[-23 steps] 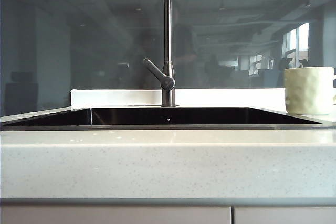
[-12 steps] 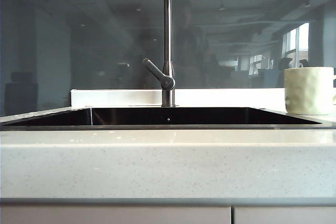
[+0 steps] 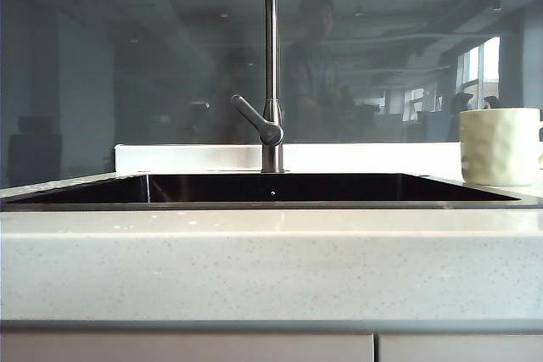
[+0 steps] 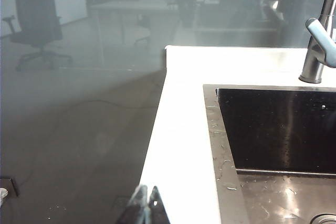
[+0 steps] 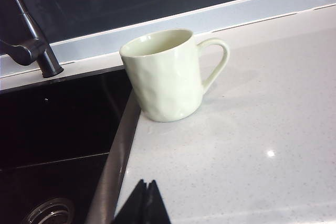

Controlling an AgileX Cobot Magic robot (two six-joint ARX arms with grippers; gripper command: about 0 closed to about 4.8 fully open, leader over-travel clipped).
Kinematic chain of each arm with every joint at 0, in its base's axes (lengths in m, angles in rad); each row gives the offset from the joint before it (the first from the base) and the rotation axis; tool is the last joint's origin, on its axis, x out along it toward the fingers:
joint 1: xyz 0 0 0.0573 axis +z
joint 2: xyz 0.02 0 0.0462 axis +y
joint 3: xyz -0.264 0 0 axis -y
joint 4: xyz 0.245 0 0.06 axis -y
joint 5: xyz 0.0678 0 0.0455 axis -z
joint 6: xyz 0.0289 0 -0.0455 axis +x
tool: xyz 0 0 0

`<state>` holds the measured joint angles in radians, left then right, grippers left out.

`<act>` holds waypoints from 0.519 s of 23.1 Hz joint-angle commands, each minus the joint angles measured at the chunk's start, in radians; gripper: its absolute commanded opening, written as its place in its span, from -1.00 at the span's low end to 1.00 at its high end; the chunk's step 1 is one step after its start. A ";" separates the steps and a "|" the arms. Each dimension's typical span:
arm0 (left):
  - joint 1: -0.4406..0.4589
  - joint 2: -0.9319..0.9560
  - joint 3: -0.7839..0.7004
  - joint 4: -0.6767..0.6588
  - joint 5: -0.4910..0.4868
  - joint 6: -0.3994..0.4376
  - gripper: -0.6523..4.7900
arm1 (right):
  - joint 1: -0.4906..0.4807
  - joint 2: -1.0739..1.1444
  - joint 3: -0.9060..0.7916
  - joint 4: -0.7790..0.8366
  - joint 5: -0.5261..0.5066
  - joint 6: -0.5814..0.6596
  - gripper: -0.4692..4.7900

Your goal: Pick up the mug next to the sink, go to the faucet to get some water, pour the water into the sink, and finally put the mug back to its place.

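The pale cream mug (image 3: 499,146) (image 5: 167,74) stands upright on the countertop at the sink's right corner, its handle turned away from the basin. The dark sink (image 3: 271,187) (image 4: 278,129) (image 5: 58,124) lies in the middle of the counter. Behind it rises the steel gooseneck faucet (image 3: 270,65) (image 4: 319,51) (image 5: 31,45), lever angled left. No water runs. My right gripper (image 5: 146,183) is shut and empty, over the counter short of the mug. My left gripper (image 4: 147,189) is nearly shut, above the counter's left edge beside the sink. Neither gripper shows in the exterior view.
The speckled stone countertop (image 3: 271,260) (image 5: 252,145) spreads wide to the right of the mug. A glass wall (image 3: 127,57) backs the counter. The sink's drain (image 5: 50,211) sits near the basin floor. Left of the counter the floor drops away (image 4: 73,145).
Only a person's reflection in the glass behind the faucet has shifted to the right. Mug, faucet and sink stand as before.
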<state>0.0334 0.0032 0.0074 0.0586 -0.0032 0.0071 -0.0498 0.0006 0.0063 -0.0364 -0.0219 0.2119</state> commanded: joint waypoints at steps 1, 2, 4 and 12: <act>0.002 0.000 0.003 0.008 0.000 0.000 -0.77 | 0.000 -0.003 0.005 0.023 0.003 -0.029 -0.86; 0.002 0.000 0.003 0.008 0.000 0.000 -0.77 | 0.000 -0.003 0.005 0.029 0.000 -0.046 -0.86; 0.002 0.000 0.003 0.008 0.000 0.000 -0.77 | 0.000 -0.003 0.005 0.067 -0.007 -0.108 -0.85; 0.002 0.000 0.003 0.008 0.000 0.000 -0.77 | -0.003 -0.002 0.005 0.201 0.002 -0.255 -0.86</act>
<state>0.0334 0.0032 0.0074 0.0563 -0.0032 0.0071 -0.0532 0.0006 0.0067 0.1482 -0.0254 -0.0387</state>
